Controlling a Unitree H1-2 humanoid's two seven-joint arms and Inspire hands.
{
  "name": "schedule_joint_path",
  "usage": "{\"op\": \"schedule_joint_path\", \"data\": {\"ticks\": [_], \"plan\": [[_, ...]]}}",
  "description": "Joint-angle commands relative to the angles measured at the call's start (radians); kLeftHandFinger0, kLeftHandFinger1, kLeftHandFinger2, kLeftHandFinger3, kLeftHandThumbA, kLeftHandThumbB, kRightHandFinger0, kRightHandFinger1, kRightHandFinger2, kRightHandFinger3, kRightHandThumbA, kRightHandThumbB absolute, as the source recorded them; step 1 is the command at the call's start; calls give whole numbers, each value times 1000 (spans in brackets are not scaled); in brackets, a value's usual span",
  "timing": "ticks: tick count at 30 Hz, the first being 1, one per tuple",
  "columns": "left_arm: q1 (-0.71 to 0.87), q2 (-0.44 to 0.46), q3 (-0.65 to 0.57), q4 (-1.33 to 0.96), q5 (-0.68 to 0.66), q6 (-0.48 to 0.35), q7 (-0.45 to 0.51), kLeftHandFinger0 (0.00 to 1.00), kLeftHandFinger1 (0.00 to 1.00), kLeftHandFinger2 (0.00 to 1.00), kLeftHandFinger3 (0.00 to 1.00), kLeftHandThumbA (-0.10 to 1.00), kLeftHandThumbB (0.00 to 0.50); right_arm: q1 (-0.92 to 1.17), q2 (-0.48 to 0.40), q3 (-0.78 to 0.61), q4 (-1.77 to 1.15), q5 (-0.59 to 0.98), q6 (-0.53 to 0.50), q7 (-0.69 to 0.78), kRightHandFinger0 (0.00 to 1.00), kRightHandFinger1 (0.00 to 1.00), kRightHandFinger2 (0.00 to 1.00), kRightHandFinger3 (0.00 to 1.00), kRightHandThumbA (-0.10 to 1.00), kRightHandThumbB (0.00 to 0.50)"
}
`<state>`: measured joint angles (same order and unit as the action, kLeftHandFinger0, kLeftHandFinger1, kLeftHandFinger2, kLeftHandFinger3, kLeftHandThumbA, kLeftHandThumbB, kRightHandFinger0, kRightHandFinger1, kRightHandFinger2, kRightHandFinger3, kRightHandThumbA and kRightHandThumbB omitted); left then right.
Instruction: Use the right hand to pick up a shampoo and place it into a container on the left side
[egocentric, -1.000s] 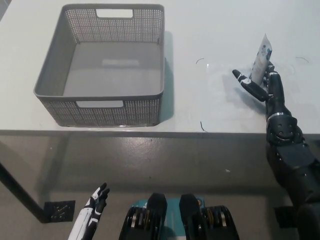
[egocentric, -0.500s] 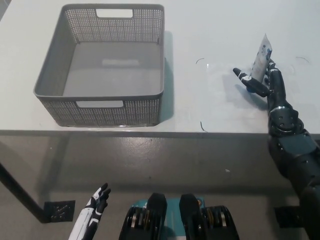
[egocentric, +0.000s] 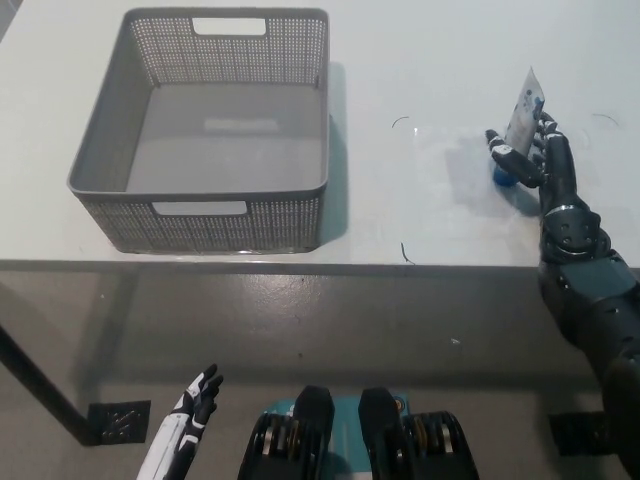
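The shampoo (egocentric: 523, 108) is a white tube standing on its blue cap at the right of the white table (egocentric: 420, 60). My black right hand (egocentric: 540, 158) is closed around its lower part, thumb across the front and the other fingers behind. The tube still rests on the table. The grey mesh container (egocentric: 226, 188) sits at the table's left with nothing inside. My white left hand (egocentric: 186, 422) hangs low at the lower left, below the table edge, its fingers apart and holding nothing.
The table's front edge (egocentric: 300, 264) runs across the middle of the view, with floor below it. Bare tabletop lies between the container and the shampoo, marked by a few thin dark curls (egocentric: 404, 252).
My right hand has slid right and closed in: the thumb, earlier spread out to the left of the tube, now lies against it. The tube and container have not moved.
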<state>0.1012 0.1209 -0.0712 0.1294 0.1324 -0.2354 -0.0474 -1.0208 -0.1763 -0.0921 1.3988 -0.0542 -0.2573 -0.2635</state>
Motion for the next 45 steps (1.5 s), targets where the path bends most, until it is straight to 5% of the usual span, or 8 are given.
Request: {"op": "schedule_joint_path", "data": {"ticks": [1, 2, 3, 6, 10, 30, 37, 45], "plan": [[-10, 11, 5, -33, -12, -21, -7, 1000, 1000, 1000, 1000, 1000, 291, -79, -25, 7, 2, -2, 4, -111, 56, 102, 167, 162, 75, 272], [-12, 12, 5, -31, -15, -23, -9, 1000, 1000, 1000, 1000, 1000, 293, -78, -23, 12, 2, -8, -5, -131, 2, 42, 159, 90, -93, 259], [-15, 13, 5, -28, -12, -26, -9, 1000, 1000, 1000, 1000, 1000, 294, -78, -22, 10, 2, -5, -8, -132, 0, 35, 207, 114, -99, 248], [-21, 16, 5, -24, -4, -27, -7, 1000, 1000, 1000, 1000, 1000, 297, -77, -23, 6, 1, 3, -19, -123, 0, 259, 620, 468, -100, 195], [-22, 18, 6, -30, -5, -22, -10, 1000, 1000, 1000, 1000, 1000, 291, -74, -22, -12, -1, 24, -35, -113, 0, 309, 701, 601, -100, 163], [-27, 18, 12, -26, 0, -17, -7, 1000, 1000, 1000, 1000, 1000, 294, -143, 5, -24, -102, 37, -115, -109, 0, 289, 647, 601, -100, 154], [-24, 18, 9, -25, -1, -22, -11, 1000, 1000, 1000, 1000, 1000, 271, -157, 33, -5, -254, 13, -77, -114, 0, 141, 511, 518, -100, 169], [-24, 29, 9, -26, 5, -24, -14, 1000, 1000, 1000, 1000, 1000, 278, -195, 87, -1, -366, 26, -37, -97, 0, 205, 599, 605, -100, 166]]}}
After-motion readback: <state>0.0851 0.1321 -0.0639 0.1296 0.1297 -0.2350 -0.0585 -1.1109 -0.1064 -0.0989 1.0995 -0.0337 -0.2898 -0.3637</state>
